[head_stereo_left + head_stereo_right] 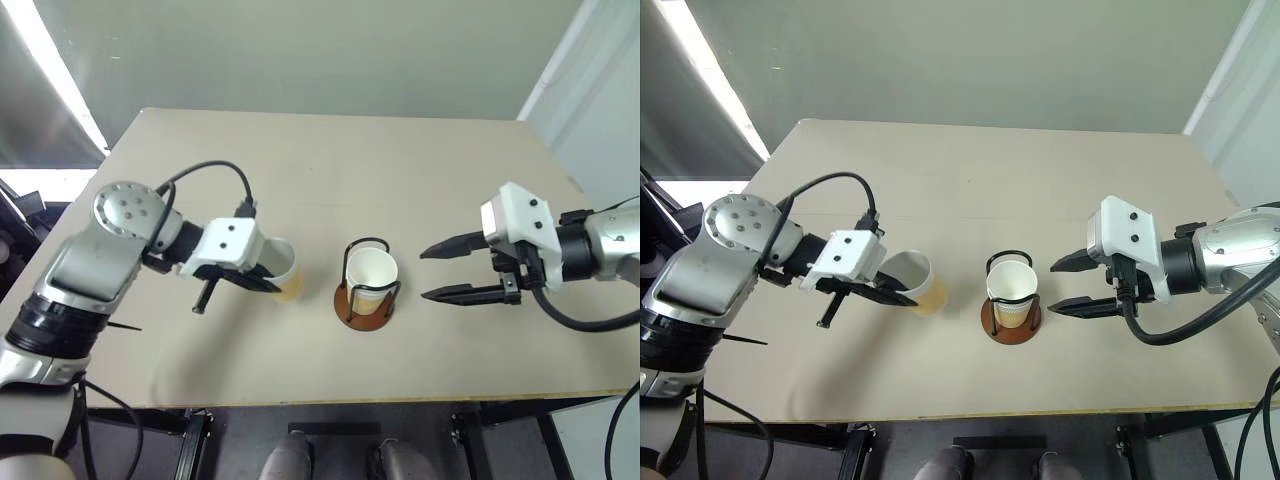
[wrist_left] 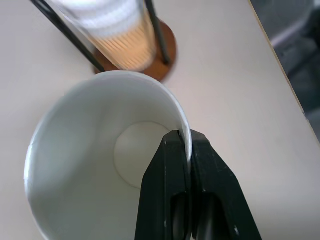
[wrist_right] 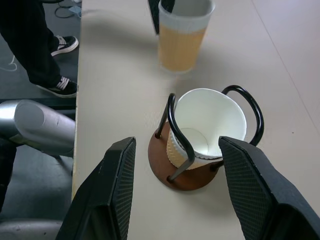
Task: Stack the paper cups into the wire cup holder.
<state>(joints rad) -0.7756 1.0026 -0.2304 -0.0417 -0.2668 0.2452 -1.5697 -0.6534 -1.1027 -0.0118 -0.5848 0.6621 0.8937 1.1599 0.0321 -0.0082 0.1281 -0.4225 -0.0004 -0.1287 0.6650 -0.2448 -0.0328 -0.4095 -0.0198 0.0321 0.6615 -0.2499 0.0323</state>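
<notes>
My left gripper is shut on the rim of a paper cup, tan-orange outside and white inside. One finger is inside the cup and one outside, and the cup stands upright, left of the holder. The wire cup holder has a reddish-brown disc base and black loops. It stands mid-table with another paper cup seated in it. My right gripper is open and empty, level with the holder and just to its right. In the right wrist view the holder sits between the two fingers.
The tan table stretches wide behind the holder, and its front edge runs close below it. Past the table's front edge, a person's dark trouser legs and sneakers show on the floor.
</notes>
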